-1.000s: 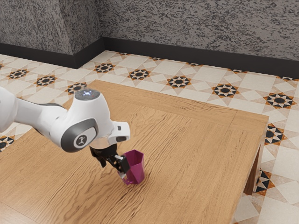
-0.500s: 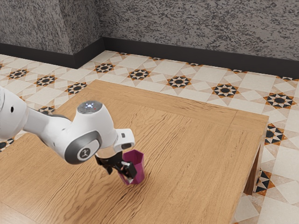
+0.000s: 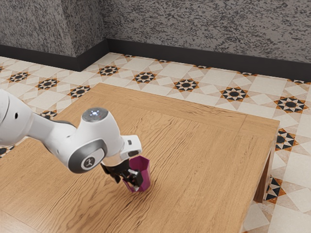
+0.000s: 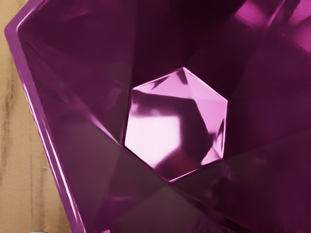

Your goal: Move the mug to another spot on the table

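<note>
The gripper (image 3: 130,177) is seen low over the desk (image 3: 209,155), pressed close against the side of the purple mug (image 3: 144,171) that faces the exterior view's left. Black parts of the hand are overlapped with the mug's wall and rim there. Whether the fingers are spread or clamped on that wall cannot be told, since they are crowded dark against the dark purple.

The mug is stood on the desk, in its near half, well away from every edge. It is faceted, and its open mouth is faced straight up. In the wrist view the mug (image 4: 175,126) is looked into from directly above: a pale six-sided bottom is framed by dark sloping walls, and a strip of the desk's wood (image 4: 14,160) is shown outside the rim.

Compared with a second ago, the arm has been lowered and carried a little toward the exterior view's right, so the hand is now set deeper against the mug. The mug itself is found on the same spot of the desk as before.
</note>
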Controlling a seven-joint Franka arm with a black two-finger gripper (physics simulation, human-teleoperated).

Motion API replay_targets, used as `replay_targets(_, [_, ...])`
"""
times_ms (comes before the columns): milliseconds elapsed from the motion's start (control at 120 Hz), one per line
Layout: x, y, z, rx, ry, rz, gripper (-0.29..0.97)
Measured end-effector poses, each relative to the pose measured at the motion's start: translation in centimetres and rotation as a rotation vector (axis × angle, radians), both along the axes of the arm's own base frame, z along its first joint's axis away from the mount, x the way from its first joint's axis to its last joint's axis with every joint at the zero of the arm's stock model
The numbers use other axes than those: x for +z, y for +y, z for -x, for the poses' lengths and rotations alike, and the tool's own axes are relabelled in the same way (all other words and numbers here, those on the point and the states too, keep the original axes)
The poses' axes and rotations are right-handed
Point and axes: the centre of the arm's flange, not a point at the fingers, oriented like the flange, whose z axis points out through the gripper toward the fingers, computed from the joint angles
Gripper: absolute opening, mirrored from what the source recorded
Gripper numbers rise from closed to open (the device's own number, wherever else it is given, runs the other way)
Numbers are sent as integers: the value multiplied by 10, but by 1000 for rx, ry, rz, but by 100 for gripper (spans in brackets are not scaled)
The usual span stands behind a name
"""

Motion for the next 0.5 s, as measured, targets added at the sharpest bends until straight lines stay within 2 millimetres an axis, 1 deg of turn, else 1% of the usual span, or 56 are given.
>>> replay_targets(150, [-3,-1,0,5,4,2,47])
replay_targets(500, [-1,-1,-2,22,-6,7,23])
